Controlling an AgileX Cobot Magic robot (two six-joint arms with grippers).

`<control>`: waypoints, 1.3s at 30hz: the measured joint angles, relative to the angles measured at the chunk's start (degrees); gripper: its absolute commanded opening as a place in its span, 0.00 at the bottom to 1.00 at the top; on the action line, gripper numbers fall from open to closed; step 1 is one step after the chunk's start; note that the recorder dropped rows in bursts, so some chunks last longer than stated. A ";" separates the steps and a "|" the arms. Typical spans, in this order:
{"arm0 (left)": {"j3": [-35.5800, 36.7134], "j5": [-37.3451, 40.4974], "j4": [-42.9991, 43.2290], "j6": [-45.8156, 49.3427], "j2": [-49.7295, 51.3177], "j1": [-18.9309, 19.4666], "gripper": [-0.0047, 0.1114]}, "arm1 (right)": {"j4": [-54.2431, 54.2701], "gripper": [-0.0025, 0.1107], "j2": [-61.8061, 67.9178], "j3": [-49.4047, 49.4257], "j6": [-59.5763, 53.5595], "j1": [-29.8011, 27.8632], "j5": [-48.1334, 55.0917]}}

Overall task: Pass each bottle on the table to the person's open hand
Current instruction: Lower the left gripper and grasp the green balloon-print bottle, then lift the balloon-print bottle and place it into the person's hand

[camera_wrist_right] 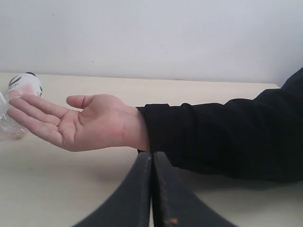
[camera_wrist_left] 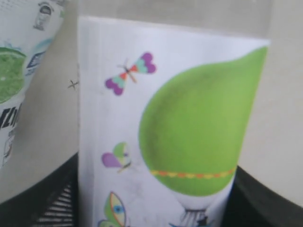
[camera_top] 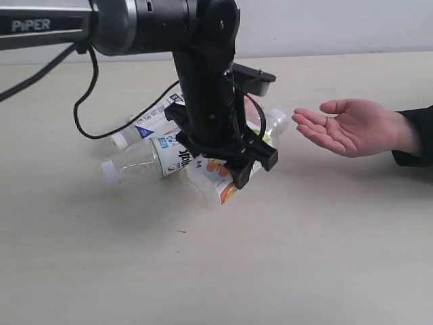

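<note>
No bottle had reached the person's open hand (camera_top: 348,127), so the task looked to be at its first handover. The left fingers (camera_wrist_left: 52,204) were closed on the small clear plastic bottle with the green apple and butterfly label (camera_top: 220,181), one finger on each side. They held it tilted over the middle of the pale beige bench (camera_top: 304,257) (whether its low end touched the top, I could not tell). The bare hand, palm up with a black sleeve, was empty near the bench edge on the right arm's side, apart from this bottle. Three bottles lay toward the far edge: the clear bottle with the white and blue label (camera_top: 145,127), the clear bottle with the green lime label (camera_top: 162,157), and the pink bottle with the black cap (camera_wrist_right: 21,86), nearest the hand. The right fingers (camera_wrist_right: 138,194) were pressed together on nothing.
</note>
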 measured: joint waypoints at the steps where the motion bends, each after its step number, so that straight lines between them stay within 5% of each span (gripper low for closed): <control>1: 0.00 0.00 -0.09 -0.30 -0.74 0.00 0.04 | 0.00 0.02 0.00 0.00 0.00 0.00 0.00; 12: -0.63 -3.84 -0.48 -16.30 -6.20 -3.27 0.04 | 0.00 0.02 0.00 0.00 0.00 0.00 0.00; 22: -10.63 -10.69 -2.20 -32.95 -6.20 -7.78 0.04 | 0.00 0.02 0.00 0.00 0.00 0.00 0.00; 31: -22.27 -11.43 -9.08 -33.92 6.52 -7.95 0.04 | 0.00 0.02 0.00 0.00 0.00 0.00 0.00; 39: -24.50 -14.38 -9.43 -34.95 10.31 -7.95 0.04 | 0.00 0.02 0.00 0.00 0.00 0.00 0.00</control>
